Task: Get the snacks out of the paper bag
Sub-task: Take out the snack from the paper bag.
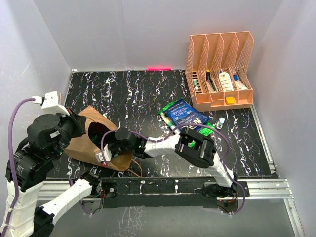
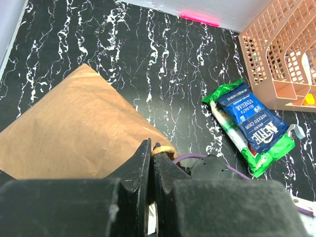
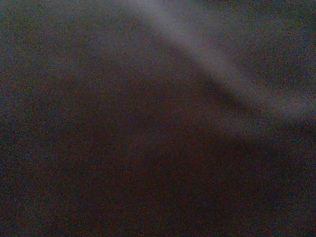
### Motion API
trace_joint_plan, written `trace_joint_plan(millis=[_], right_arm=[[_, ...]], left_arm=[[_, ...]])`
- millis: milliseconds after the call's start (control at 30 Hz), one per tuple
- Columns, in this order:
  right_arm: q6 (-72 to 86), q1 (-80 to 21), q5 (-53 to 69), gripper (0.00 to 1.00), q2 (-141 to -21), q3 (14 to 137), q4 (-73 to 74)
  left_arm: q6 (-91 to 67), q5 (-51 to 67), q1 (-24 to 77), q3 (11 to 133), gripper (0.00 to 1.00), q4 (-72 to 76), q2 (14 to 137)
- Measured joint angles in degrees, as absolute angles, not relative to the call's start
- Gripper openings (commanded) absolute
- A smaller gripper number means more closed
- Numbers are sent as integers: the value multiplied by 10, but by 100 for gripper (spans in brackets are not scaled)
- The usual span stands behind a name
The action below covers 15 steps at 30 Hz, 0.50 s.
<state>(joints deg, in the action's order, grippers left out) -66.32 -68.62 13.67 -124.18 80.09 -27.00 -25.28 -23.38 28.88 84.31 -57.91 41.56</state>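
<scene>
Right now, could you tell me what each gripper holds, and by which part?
Left gripper: jaws shut on the paper bag at its rim, by a twisted handle. Right gripper: inside the bag, cannot be told.

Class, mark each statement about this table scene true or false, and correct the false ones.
1. The blue packet lies on the green packet. True.
2. The paper bag stands upright. False: it lies on its side.
3. The right arm reaches into the bag's mouth. True.
4. The left gripper is open, clear of the bag. False: it is shut on the bag's edge.
5. The orange rack is empty. False: it holds small bottles.
</scene>
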Motion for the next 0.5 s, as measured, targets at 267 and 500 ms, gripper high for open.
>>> trace_joint_plan(millis=[267,500], right_arm=[[-660,-683,156,50,-1317,905,-268],[-637,-679,171,15,-1376,979,-270]], left_arm=[[-255,-213,289,838,0,-580,420],[-256,-201,289,835,0,-595,437]])
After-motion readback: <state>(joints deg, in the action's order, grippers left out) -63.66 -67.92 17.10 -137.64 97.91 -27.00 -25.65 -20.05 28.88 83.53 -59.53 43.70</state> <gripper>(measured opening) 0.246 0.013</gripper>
